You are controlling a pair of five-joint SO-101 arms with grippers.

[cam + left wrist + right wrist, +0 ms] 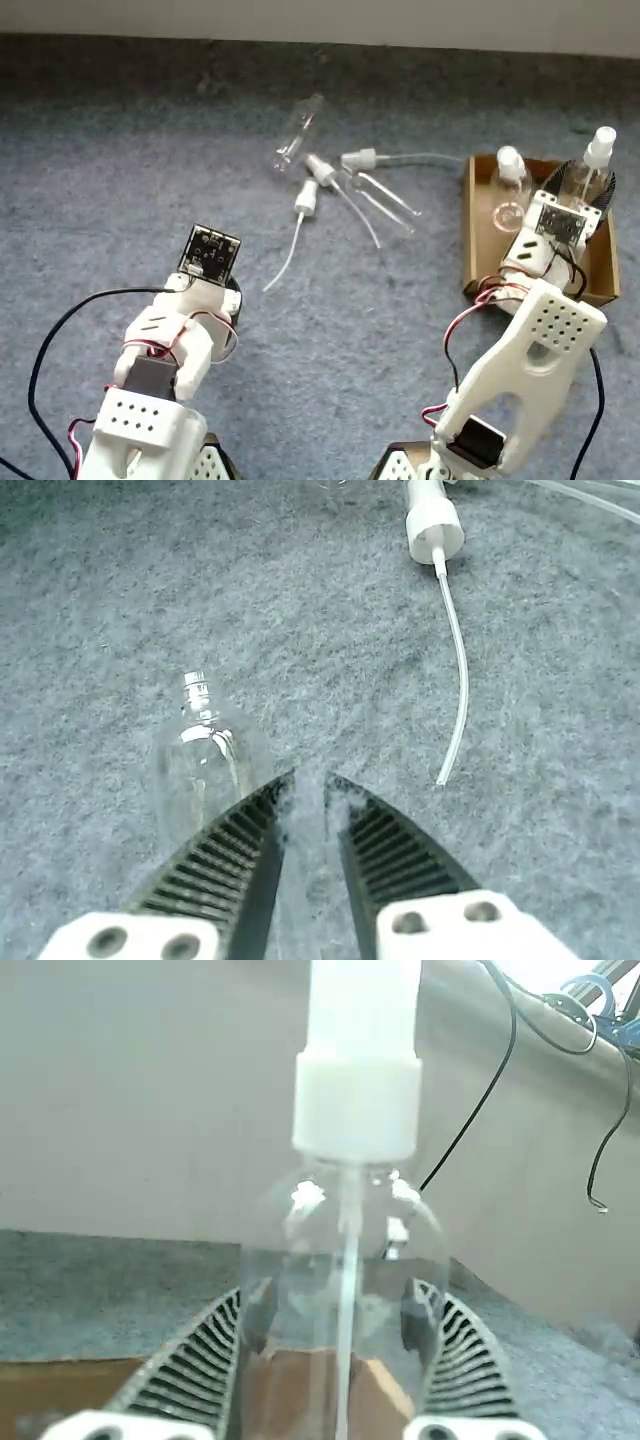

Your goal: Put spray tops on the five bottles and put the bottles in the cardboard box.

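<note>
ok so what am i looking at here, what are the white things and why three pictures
Those white things are two small robot arms, each ending in a two-fingered gripper. One picture looks down from above; the other two come from cameras on the arms' wrists. The right gripper holds a clear bottle with a spray top over the cardboard box, where another capped bottle already sits. The left gripper, slightly open and empty, is beside an uncapped bottle. Loose spray tops and bottles lie on the grey carpet.
</note>
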